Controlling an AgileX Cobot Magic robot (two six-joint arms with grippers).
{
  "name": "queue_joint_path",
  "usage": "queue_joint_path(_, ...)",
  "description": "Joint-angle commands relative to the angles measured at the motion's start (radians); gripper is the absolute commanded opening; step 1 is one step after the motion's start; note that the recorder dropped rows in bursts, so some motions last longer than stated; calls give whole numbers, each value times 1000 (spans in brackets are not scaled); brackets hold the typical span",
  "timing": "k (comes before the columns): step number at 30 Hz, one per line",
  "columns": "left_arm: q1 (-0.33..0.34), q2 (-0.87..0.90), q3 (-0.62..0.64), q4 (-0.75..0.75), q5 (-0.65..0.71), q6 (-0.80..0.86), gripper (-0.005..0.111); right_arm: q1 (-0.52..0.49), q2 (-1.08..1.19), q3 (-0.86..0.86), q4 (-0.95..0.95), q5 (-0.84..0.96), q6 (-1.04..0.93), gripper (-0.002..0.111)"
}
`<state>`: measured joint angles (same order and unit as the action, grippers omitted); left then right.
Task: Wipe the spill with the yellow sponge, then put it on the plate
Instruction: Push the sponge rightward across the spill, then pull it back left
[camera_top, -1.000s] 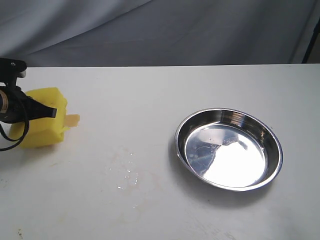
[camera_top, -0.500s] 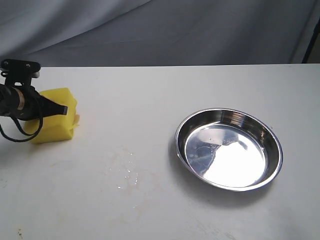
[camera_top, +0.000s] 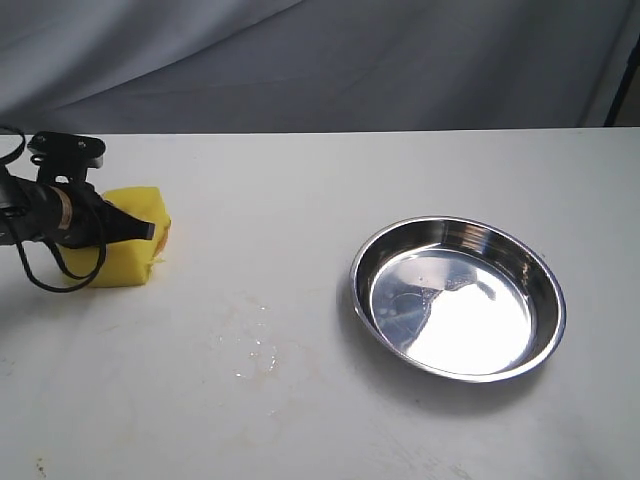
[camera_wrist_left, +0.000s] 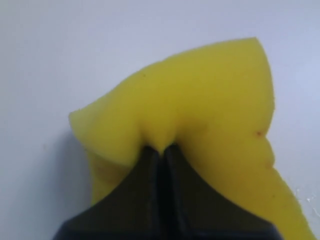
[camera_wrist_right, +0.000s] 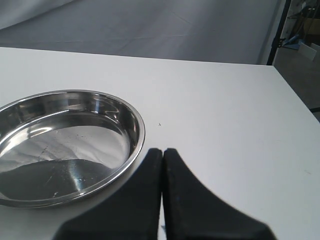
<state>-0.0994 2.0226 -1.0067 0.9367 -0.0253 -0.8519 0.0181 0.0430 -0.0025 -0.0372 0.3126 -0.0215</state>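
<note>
At the left edge of the white table (camera_top: 320, 170), the left gripper (camera_top: 148, 230) pinches a thick bright yellow foam sponge (camera_top: 128, 265); the round shiny steel plate (camera_top: 455, 221) lies well apart to its right, nearer the shut, empty right gripper (camera_wrist_right: 162, 152), faint spill smears (camera_top: 258, 352) between.

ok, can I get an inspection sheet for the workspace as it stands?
surface: white table, faint spill traces as smears and droplets mid-table.
job's things: yellow sponge on the table at left, orange tint at its edge; plate empty, well apart from the sponge.
clutter: nothing seen.
tools: left tool shut on the yellow sponge, pinching the foam; right tool shut, empty, beside the plate.
cables: black cable loop hanging by the left arm.
surroundings: grey cloth backdrop; dark post at far right.
</note>
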Motion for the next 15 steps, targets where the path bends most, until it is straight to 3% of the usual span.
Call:
queue_joint_path(1,-76,51,14,0,-24,-7,0,-7,-4,2,4,-4,4,0)
queue_joint_path(15,-179,59,14,0,-17,-37,0,-7,-4,2,4,-4,4,0)
